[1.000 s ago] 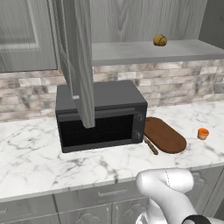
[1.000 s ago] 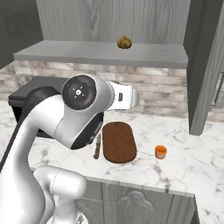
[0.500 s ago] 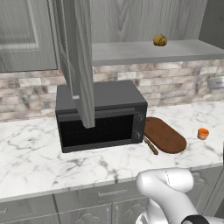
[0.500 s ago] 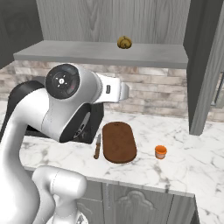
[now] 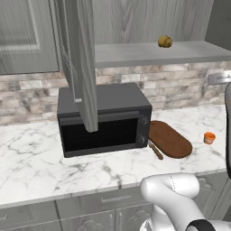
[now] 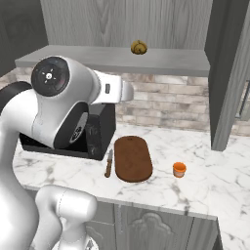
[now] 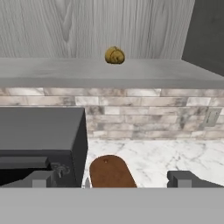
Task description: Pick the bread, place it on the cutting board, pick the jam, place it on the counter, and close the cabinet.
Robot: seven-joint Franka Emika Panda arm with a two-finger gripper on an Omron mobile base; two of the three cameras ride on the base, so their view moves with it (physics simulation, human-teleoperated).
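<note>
The bread (image 5: pixel 165 41) (image 6: pixel 138 47) (image 7: pixel 114 55) sits on the grey shelf of the open cabinet (image 5: pixel 83 58), well above the counter (image 5: pixel 36 167). On the counter lies the cutting board (image 5: pixel 169 139) (image 6: pixel 132 157) (image 7: pixel 109 173), bare, and the jam (image 5: pixel 209 137) (image 6: pixel 179 169) stands to its right, apart from it. My gripper (image 7: pixel 112 179) is open, its fingertips (image 7: pixel 41 179) wide apart with nothing between them. It looks at the shelf from a distance, below and short of the bread.
A black microwave (image 5: pixel 103 119) (image 6: pixel 97 132) (image 7: pixel 39 131) stands left of the board, under the shelf. A knife (image 5: pixel 155 150) (image 6: pixel 108 163) lies along the board's left side. The cabinet's doors (image 6: pixel 229 73) hang open on both sides of the shelf.
My arm's big joint has swung up and to the left in the right base view. Bread, board and jam have not moved.
</note>
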